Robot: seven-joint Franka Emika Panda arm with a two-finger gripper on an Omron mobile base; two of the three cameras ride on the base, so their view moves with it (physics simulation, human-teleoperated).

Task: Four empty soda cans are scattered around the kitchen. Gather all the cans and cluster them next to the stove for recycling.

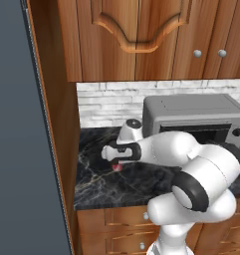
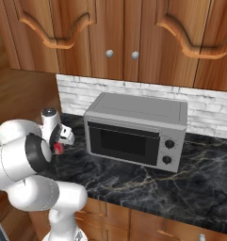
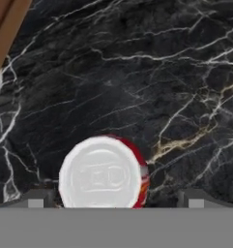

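Observation:
A red soda can (image 3: 102, 175) with a silvery top stands upright on the black marble counter (image 3: 137, 82), seen from straight above in the hand view. My gripper (image 3: 115, 201) is open and points down over it. The can sits between the two fingertips (image 3: 36, 199), closer to the left one, with a gap on the right. From the base cameras the can (image 1: 117, 167) (image 2: 58, 148) peeks out red under the gripper (image 1: 114, 160) (image 2: 60, 142), near the counter's left end. The stove is out of view.
A silver toaster oven (image 1: 191, 117) (image 2: 136, 128) stands on the counter right of the hand. A tall wood side panel (image 1: 57, 124) closes the counter's left end. Wood cabinets (image 2: 124, 33) hang overhead. The counter's front edge (image 1: 111, 205) is close by.

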